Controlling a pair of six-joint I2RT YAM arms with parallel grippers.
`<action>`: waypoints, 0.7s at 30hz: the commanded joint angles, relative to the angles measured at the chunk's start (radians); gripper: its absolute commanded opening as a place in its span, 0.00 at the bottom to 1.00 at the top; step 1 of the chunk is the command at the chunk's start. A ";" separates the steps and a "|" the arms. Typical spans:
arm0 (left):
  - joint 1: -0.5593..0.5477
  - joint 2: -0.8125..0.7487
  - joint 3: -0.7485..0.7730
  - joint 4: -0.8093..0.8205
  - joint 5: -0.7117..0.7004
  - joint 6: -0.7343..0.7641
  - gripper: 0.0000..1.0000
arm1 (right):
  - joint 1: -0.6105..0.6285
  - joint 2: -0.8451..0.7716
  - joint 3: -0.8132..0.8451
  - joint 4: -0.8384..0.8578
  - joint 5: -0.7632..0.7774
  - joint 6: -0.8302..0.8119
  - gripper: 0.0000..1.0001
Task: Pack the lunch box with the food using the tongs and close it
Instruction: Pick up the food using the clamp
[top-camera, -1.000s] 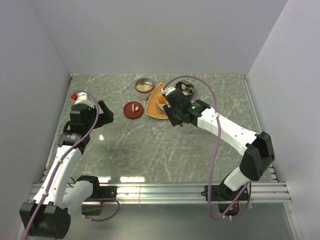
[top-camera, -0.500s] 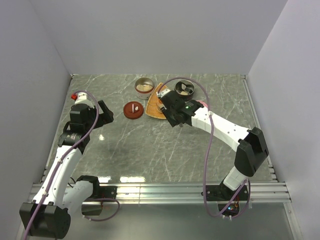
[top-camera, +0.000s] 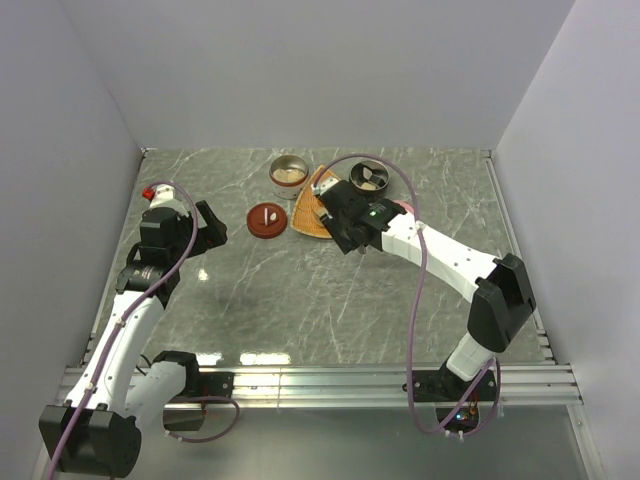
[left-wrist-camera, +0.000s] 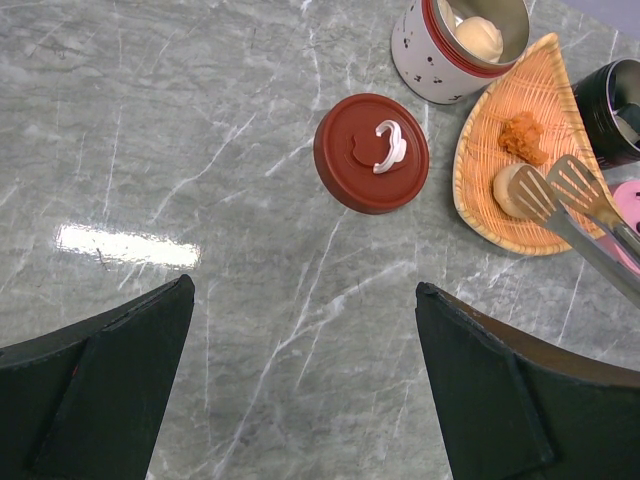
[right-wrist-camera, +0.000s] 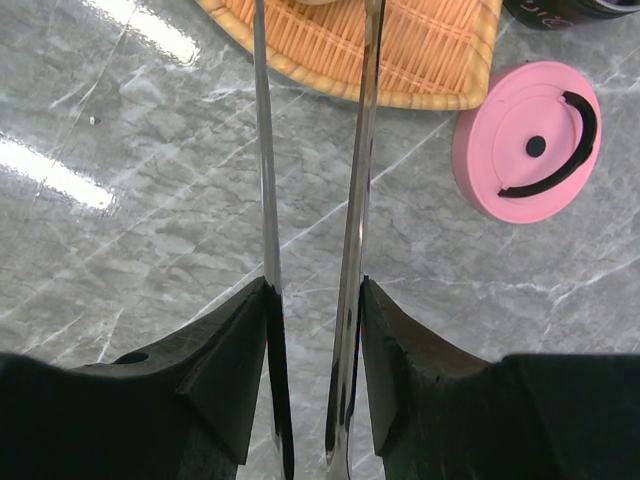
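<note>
Left gripper (left-wrist-camera: 302, 290) hangs over bare grey marbled worktop (top-camera: 300, 300) at the left side, its jaws spread as wide as they go and nothing between them. Ahead of it and to the right a red-brown lid (left-wrist-camera: 371, 153) lies flat on the worktop, its white loop handle facing up, apart from everything else. Just beyond the lid stands the white lunch box (left-wrist-camera: 445, 62) with a red rim, uncovered, with a rounded pale lump (left-wrist-camera: 478, 38) showing inside. Just beside the box lies the orange woven tray (left-wrist-camera: 470, 190), fan-shaped, carrying an orange piece (left-wrist-camera: 522, 135) and, nearer the tray's front edge, a pale beige lump (left-wrist-camera: 508, 192). The tongs (left-wrist-camera: 580, 205) reach in from the right over the tray, and one of their slotted flat tips is against that beige lump. The right gripper (right-wrist-camera: 315, 290) is partly closed on the tongs, a finger pressing on the outside of each thin arm, with a gap left between the arms. Behind the tray's right end stands a dark container (left-wrist-camera: 610, 100), also uncovered; pale pieces show inside. A pink lid (right-wrist-camera: 527, 140) with a black curved handle lies flat just beside the tray's right corner.
</note>
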 joint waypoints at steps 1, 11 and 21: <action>-0.003 -0.018 -0.004 0.031 0.014 -0.002 0.99 | 0.009 0.019 0.046 -0.019 -0.009 -0.001 0.48; -0.003 -0.021 -0.008 0.032 0.010 -0.004 0.99 | 0.010 0.044 0.052 -0.045 -0.024 0.019 0.48; -0.001 -0.025 -0.011 0.035 0.007 -0.004 0.99 | 0.007 0.048 0.109 -0.056 -0.010 0.009 0.22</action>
